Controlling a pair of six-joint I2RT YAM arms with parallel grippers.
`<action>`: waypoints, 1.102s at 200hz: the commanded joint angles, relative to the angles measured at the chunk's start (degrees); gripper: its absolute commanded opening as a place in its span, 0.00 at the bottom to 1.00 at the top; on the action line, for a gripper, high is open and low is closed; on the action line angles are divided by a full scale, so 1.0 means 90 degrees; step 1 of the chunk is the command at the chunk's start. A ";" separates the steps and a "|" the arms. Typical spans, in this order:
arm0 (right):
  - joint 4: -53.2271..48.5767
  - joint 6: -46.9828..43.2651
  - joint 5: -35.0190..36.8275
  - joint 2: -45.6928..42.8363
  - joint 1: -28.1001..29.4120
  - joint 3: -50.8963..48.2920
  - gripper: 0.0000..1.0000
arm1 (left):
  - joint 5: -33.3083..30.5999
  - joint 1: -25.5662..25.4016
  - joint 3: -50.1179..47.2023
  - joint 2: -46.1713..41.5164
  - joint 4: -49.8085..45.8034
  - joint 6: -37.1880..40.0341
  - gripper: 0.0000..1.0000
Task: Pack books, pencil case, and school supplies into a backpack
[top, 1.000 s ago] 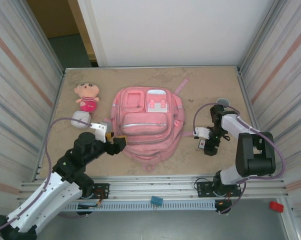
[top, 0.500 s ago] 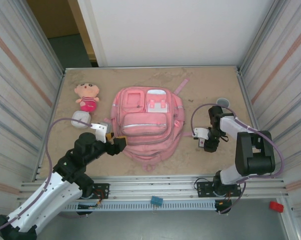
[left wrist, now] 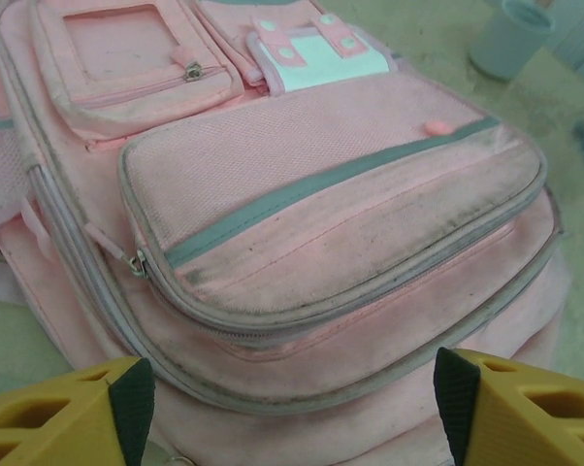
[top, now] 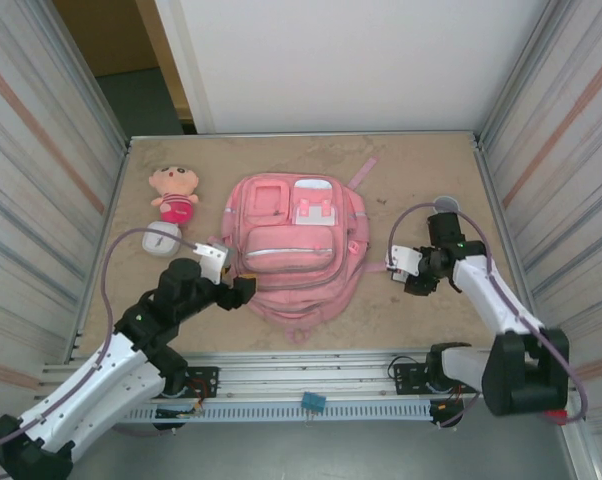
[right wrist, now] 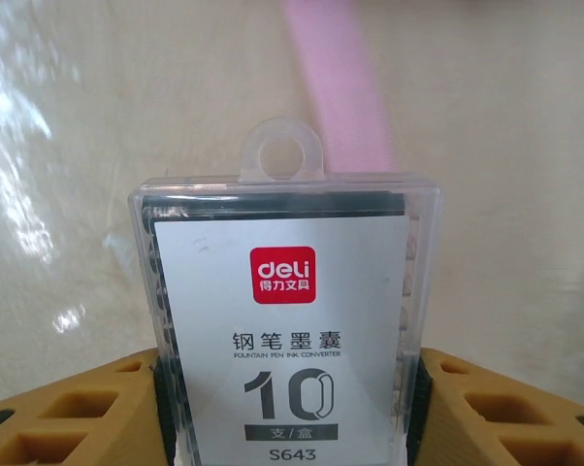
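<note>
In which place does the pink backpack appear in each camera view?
Top external: backpack in the middle of the picture.
Left wrist: backpack across most of the frame.
Right wrist: pink strap, probably its own, top centre.
Shared landmark: white trim patch, in top and left wrist views.

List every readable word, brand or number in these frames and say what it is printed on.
All on the ink cartridge box, right wrist view:
"deli" over "得力文具", white on a red square
"钢笔墨囊"
"FOUNTAIN PEN INK CONVERTER"
"10"
"支/盒"
"S643"
The backpack bears no text that I can see.
Nothing is large enough to read in the top view.
</note>
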 commanded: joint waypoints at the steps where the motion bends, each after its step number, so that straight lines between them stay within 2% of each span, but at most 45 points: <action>1: 0.0153 0.0928 -0.0975 -0.0637 -0.0036 0.0045 0.44 | 0.0198 -0.0039 0.0745 0.0456 0.0188 0.1364 0.77; 22: 0.0534 0.1626 -0.1649 -0.1296 -0.0105 -0.0118 0.45 | 0.0508 -0.0121 0.1292 0.1058 -0.0105 0.2655 0.76; 30: 0.0749 0.1900 -0.1997 -0.1511 -0.0165 -0.0233 0.45 | 0.0526 -0.0165 0.1392 0.1271 -0.0104 0.2975 0.76; 60: 0.1799 0.3046 -0.3092 -0.2202 -0.0328 -0.0749 0.45 | 0.1317 -0.0244 0.1737 0.2142 -0.0220 0.4267 0.76; 72: 0.2263 0.3417 -0.3371 -0.2427 -0.0323 -0.0931 0.45 | 0.1254 -0.0309 0.1859 0.2503 -0.0236 0.4700 0.78; 93: 0.2475 0.3732 -0.3744 -0.2681 -0.0281 -0.0972 0.46 | 0.1064 -0.0347 0.1934 0.2974 -0.0037 0.5118 0.81; 132: 0.2164 0.3632 -0.3552 -0.3024 -0.0035 -0.0722 0.46 | 0.0959 -0.0342 0.2194 0.3679 0.0019 0.5549 0.84; 151: 0.2079 0.3605 -0.3594 -0.3126 -0.0028 -0.0712 0.46 | 0.0566 -0.0352 0.2326 0.4014 0.0182 0.5487 0.83; 188: 0.1965 0.3535 -0.3555 -0.3233 0.0006 -0.0709 0.46 | -0.0016 -0.0352 0.2468 0.4143 0.0578 0.5268 0.71; 204: 0.1955 0.3508 -0.3542 -0.3214 0.0013 -0.0709 0.46 | -0.0343 -0.0352 0.2440 0.4102 0.0858 0.5243 0.62; 220: 0.1955 0.3511 -0.3572 -0.3160 0.0051 -0.0700 0.46 | -0.0544 -0.0343 0.2350 0.4090 0.1237 0.5298 0.49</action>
